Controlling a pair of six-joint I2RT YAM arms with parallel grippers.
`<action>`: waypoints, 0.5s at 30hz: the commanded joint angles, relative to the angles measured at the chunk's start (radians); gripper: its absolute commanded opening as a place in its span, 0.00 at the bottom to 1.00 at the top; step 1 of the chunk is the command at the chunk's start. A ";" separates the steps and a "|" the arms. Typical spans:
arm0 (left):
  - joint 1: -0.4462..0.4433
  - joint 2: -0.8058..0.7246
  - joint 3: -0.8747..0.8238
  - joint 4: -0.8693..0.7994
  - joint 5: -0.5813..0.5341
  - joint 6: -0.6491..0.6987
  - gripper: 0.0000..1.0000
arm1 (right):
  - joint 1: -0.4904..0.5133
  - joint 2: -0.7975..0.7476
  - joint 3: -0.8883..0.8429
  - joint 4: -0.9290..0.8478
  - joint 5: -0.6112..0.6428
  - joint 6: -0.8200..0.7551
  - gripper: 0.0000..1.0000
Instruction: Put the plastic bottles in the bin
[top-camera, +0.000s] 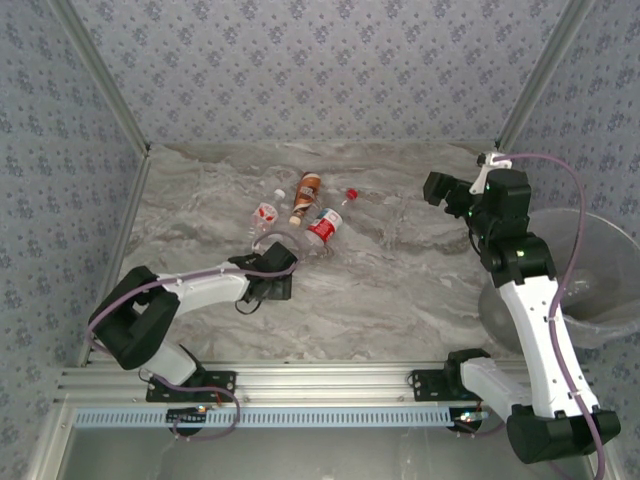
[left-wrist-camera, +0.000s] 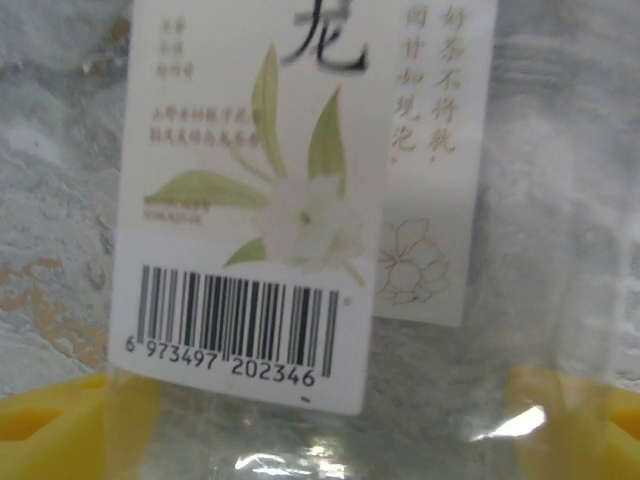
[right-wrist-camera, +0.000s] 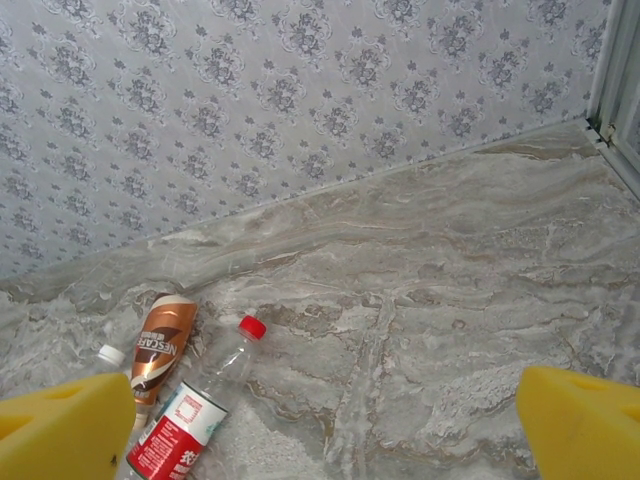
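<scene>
A clear plastic bottle (left-wrist-camera: 420, 400) was seen close up, set between the two yellow fingertips (left-wrist-camera: 45, 415) of the left hand (left-wrist-camera: 320, 425), one at each lower corner. A white label (left-wrist-camera: 250, 200) was carried on it, printed with a pale flower, green leaves, Chinese characters and a barcode. Grey marbled surface (left-wrist-camera: 50, 150) was seen behind the bottle. Whether the fingertips were pressed against the bottle could not be told.

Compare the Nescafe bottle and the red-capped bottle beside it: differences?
The Nescafe bottle is covered in opaque brown wrap; the red-capped bottle is see-through. The Nescafe bottle carries white lettering, the red-capped bottle a red label with a white panel. Both lie on their sides, side by side, on the marble table.
</scene>
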 joint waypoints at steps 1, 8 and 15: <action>-0.004 0.022 -0.019 0.022 0.012 0.006 0.86 | 0.013 0.008 0.010 0.002 0.012 -0.021 1.00; -0.005 0.040 -0.019 0.027 -0.006 -0.007 0.75 | 0.032 0.027 0.016 -0.009 0.030 -0.027 1.00; -0.012 -0.022 -0.020 0.047 0.011 0.022 0.63 | 0.039 0.036 0.016 -0.001 0.020 -0.017 1.00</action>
